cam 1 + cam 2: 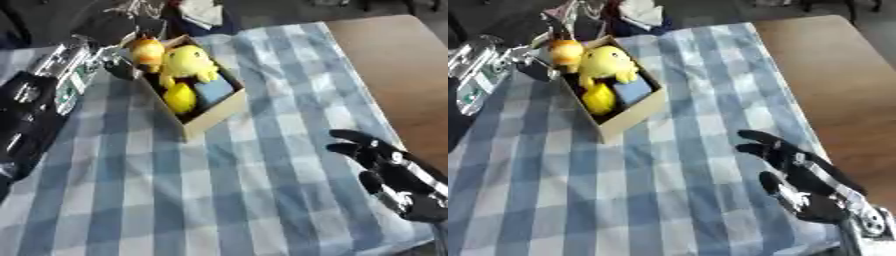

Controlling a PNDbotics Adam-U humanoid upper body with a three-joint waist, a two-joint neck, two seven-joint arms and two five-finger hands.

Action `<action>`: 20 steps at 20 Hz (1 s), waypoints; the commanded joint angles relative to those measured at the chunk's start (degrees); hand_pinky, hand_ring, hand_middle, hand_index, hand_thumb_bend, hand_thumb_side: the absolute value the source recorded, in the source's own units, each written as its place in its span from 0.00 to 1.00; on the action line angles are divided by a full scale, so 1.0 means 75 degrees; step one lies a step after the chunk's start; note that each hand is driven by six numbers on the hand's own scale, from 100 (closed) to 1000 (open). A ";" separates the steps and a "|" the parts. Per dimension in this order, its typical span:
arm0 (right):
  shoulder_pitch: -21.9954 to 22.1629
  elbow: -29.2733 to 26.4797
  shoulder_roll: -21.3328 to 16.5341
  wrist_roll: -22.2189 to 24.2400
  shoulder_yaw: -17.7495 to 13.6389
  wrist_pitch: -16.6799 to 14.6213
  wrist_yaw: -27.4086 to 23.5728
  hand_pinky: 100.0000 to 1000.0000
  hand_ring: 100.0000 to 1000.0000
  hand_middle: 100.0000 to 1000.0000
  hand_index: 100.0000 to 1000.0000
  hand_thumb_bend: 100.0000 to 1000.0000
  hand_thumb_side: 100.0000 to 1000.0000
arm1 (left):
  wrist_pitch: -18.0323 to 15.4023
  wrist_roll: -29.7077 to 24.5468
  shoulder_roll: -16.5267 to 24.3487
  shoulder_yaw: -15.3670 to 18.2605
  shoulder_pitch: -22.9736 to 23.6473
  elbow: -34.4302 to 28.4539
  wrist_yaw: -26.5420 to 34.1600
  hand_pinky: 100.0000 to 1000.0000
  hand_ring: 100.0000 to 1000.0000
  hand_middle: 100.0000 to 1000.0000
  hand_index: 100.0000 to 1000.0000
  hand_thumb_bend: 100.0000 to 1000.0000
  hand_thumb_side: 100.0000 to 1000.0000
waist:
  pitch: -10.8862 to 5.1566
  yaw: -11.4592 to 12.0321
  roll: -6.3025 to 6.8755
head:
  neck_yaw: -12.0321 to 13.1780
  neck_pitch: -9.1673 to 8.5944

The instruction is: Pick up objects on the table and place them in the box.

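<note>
Near the tablecloth's right edge — right hand, fingers relaxed.

Yellow toys in box

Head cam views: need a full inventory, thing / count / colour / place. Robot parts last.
box: 1, tan cardboard, open top, far left part of the table
plush toy: 1, yellow, inside the box, sticking up above the rim
orange round toy: 1, orange, at the far end of the box, against the left hand
yellow round piece: 1, in the box, near end; cannot tell if it is part of the plush
blue item: 1, blue, inside the box beside the yellow ones
tablecloth: 1, blue and white check, covers most of the table
table: 1, bare brown wood along the right side
left hand: 1, silver and black, at the far end of the box
right hand: 1, black, open, over the cloth, lower right
</note>
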 commanded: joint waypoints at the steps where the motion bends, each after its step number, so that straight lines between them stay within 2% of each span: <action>1: -0.0105 -0.0105 -0.0017 -0.0009 0.0001 0.0016 0.0011 1.00 0.92 0.97 1.00 0.00 0.46 | -0.0366 -0.0464 0.0110 -0.0043 -0.0116 0.0018 0.0231 0.74 0.74 0.75 0.83 0.40 0.40 | -0.0174 -0.0002 -0.0072 | -0.0014 -0.0005; 2: -0.0105 -0.0105 -0.0016 -0.0011 0.0002 0.0017 0.0011 1.00 0.92 0.97 1.00 0.00 0.46 | -0.0484 -0.0703 0.0129 -0.0055 -0.0108 -0.0006 0.0317 0.74 0.74 0.76 0.84 0.41 0.41 | -0.0174 0.0000 -0.0074 | -0.0019 -0.0003; 3: -0.0105 -0.0104 -0.0017 -0.0011 0.0003 0.0018 0.0011 1.00 0.92 0.97 1.00 0.00 0.46 | -0.0567 -0.0889 0.0152 -0.0049 -0.0106 -0.0051 0.0392 0.77 0.78 0.80 0.86 0.47 0.53 | -0.0177 0.0004 -0.0075 | -0.0021 -0.0001; 5: -0.0102 -0.0102 -0.0017 -0.0014 0.0000 0.0021 0.0013 1.00 0.92 0.97 1.00 0.00 0.46 | -0.0666 -0.1135 0.0229 -0.0007 -0.0095 -0.0197 0.0572 0.79 0.80 0.82 0.87 0.51 0.59 | -0.0184 0.0016 -0.0077 | -0.0026 0.0000; 9: -0.0097 -0.0098 -0.0018 -0.0025 -0.0010 0.0024 0.0020 1.00 0.92 0.97 1.00 0.00 0.46 | -0.0701 -0.1455 0.0451 0.0071 -0.0049 -0.0573 0.0997 0.81 0.82 0.85 0.87 0.55 0.65 | -0.0202 0.0039 -0.0075 | -0.0051 0.0001; 12: -0.0092 -0.0099 -0.0021 -0.0031 -0.0020 0.0024 0.0025 1.00 0.92 0.97 1.00 0.00 0.46 | -0.0668 -0.1590 0.0663 0.0150 0.0013 -0.0965 0.1390 0.80 0.82 0.85 0.87 0.53 0.66 | -0.0214 0.0064 -0.0072 | -0.0081 0.0003; 16: -0.0089 -0.0100 -0.0023 -0.0058 -0.0050 0.0020 0.0038 1.00 0.92 0.97 1.00 0.00 0.45 | -0.0438 -0.1252 0.1038 0.0358 0.0221 -0.1773 0.2210 0.76 0.76 0.78 0.84 0.38 0.65 | -0.0231 0.0118 -0.0077 | -0.0142 -0.0001; 17: -0.0085 -0.0099 -0.0024 -0.0067 -0.0059 0.0019 0.0041 1.00 0.92 0.97 1.00 0.00 0.45 | -0.0357 -0.1117 0.1163 0.0411 0.0313 -0.2040 0.2463 0.75 0.73 0.76 0.83 0.32 0.63 | -0.0239 0.0139 -0.0080 | -0.0158 0.0003; 20: -0.0054 -0.0094 -0.0037 -0.0100 -0.0089 0.0021 0.0055 1.00 0.92 0.97 1.00 0.00 0.45 | -0.0114 -0.0655 0.1596 0.0630 0.0765 -0.3081 0.3288 0.73 0.70 0.72 0.81 0.24 0.58 | -0.0268 0.0239 -0.0083 | -0.0197 0.0029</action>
